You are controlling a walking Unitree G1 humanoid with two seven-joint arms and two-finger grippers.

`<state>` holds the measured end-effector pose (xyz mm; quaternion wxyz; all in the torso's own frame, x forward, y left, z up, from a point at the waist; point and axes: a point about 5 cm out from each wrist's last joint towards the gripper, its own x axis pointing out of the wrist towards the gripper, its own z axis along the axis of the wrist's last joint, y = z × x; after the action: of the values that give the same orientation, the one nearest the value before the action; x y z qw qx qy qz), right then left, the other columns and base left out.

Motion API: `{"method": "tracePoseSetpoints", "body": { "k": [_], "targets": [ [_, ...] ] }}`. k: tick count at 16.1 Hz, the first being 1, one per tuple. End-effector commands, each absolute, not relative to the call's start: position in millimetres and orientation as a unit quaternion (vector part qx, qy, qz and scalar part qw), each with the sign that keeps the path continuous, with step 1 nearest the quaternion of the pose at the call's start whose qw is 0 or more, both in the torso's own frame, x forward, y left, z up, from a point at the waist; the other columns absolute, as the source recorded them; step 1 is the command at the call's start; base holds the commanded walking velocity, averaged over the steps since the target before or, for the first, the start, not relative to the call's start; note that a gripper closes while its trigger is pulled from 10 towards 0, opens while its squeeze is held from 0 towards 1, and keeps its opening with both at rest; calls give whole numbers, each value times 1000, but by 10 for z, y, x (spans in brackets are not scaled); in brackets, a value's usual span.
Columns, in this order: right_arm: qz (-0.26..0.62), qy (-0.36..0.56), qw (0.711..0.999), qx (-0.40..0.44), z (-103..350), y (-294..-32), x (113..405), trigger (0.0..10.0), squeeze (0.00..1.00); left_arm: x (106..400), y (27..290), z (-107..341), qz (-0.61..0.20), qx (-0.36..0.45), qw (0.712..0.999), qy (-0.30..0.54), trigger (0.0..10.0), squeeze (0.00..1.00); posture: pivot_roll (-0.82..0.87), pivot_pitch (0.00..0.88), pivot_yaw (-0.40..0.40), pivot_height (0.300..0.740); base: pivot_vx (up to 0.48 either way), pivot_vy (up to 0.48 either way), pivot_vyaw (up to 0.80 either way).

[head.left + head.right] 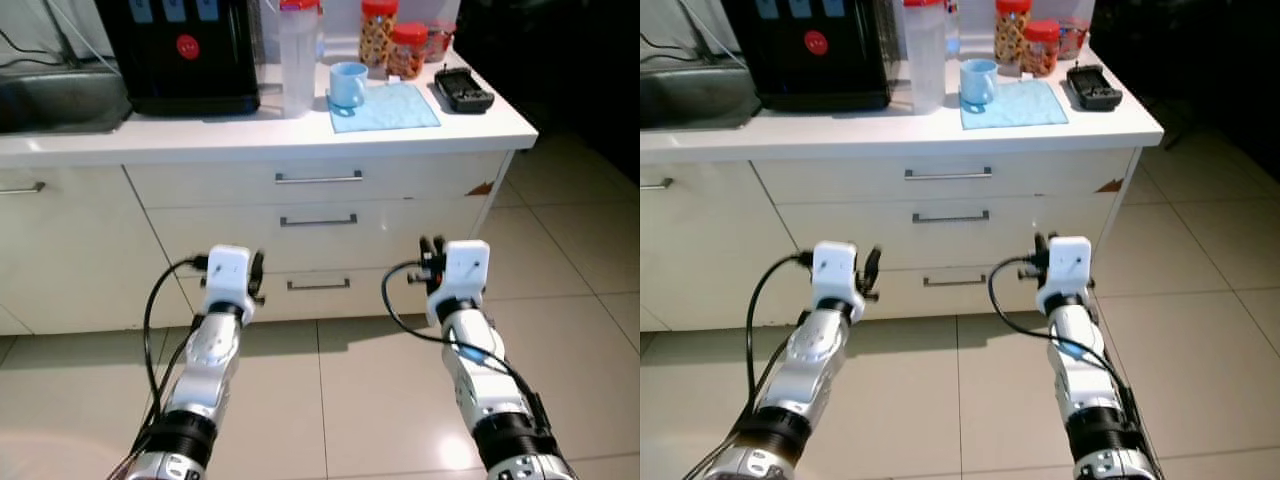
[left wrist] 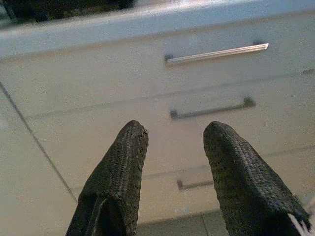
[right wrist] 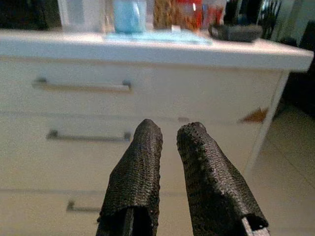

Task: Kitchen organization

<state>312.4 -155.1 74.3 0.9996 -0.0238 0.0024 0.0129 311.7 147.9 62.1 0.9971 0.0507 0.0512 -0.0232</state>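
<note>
A white counter (image 1: 250,138) holds a blue mug (image 1: 347,83) on a light blue cloth (image 1: 395,108). Beside them stand a clear pitcher with a red lid (image 1: 299,55) and two red-lidded jars (image 1: 378,35). Below are three drawers, the top one with a metal handle (image 1: 318,178). Both arms are held out low in front of the drawers, apart from them. My left gripper (image 2: 170,135) is open with nothing between its fingers and points at the drawer fronts. My right gripper (image 3: 170,132) is shut, with only a narrow slit between its fingers, and holds nothing.
A black appliance (image 1: 185,50) stands at the back of the counter and a steel sink (image 1: 60,95) lies at its left end. A black device (image 1: 463,90) lies near the right corner. Tiled floor (image 1: 570,260) spreads to the right of the cabinet.
</note>
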Motion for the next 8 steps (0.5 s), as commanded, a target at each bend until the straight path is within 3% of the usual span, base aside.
{"method": "tracePoseSetpoints", "body": {
  "k": [1, 5, 8],
  "targets": [
    [14, 25, 999, -19, 624, -1583, 3092, 10000, 0, 3064, 1523, 452, -25, 49, 995, 89, 10000, 0, 47, 0, 44, 740, 0, 0, 0],
    [15, 132, 991, -25, 185, -1684, 2920, 10000, 0, 2859, 1637, 51, -8, 39, 982, 182, 10000, 0, 44, 0, 38, 740, 0, 0, 0],
    [3, 254, 967, -10, -246, -1798, 2602, 10000, 0, 2679, 1699, -187, -3, 50, 968, 247, 10000, 0, 44, 0, 35, 740, 0, 0, 0]
  ]
}}
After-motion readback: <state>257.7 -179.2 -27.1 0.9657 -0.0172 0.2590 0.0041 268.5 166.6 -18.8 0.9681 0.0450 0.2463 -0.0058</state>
